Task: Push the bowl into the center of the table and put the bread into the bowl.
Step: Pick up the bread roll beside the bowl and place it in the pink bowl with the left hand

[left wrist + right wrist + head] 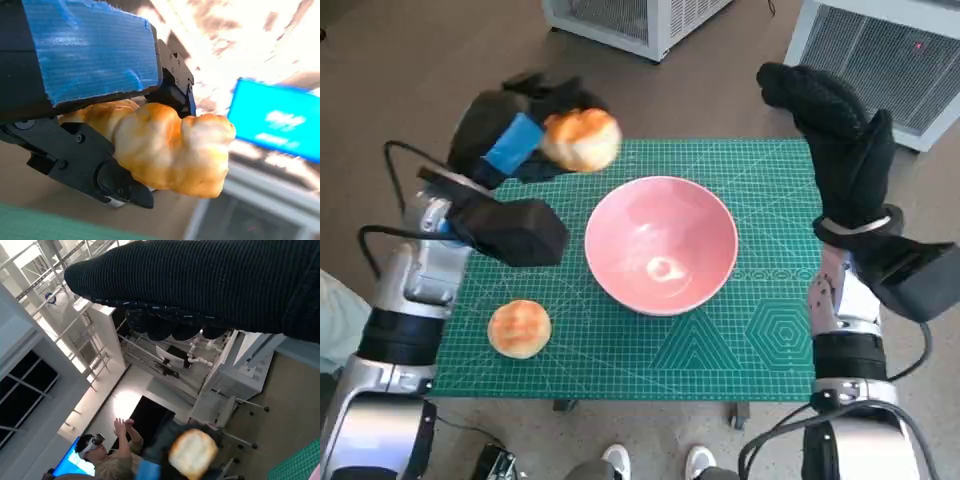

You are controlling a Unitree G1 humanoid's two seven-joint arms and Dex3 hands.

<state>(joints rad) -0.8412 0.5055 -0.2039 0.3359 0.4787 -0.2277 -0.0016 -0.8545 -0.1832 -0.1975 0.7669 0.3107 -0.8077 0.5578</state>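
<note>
Pink and glossy, the bowl (661,243) sits near the middle of the desk (760,340), on the green cutting mat that covers it, with bare mat showing all round its rim. The left hand (520,135) hangs raised over the desk's far left corner, its blue-taped back up, and grips a golden piece of bread (582,139); in the left wrist view the black fingers (85,165) clamp the bread (165,150) from both sides, its lumpy end jutting past them. The bowl lies just beside and below this hand, toward the robot's right, its far rim near the held bread though not touching it.

A second bread roll (519,328) rests on the mat near the desk's front left corner, close to the left forearm, well back from the left hand and apart from the bowl. It lies just inside the front edge.

The right hand (830,120), in its black knitted glove, is lifted over the desk's far right corner and holds nothing; its fingers look drawn together, but whether they are spread or curled I cannot tell. Open mat stretches between this hand and the bowl's right rim.

Beyond the far edge stand two white slatted units (880,50) on the floor. In the right wrist view a person (107,452) in a headset raises a hand, past the held bread (192,452).
</note>
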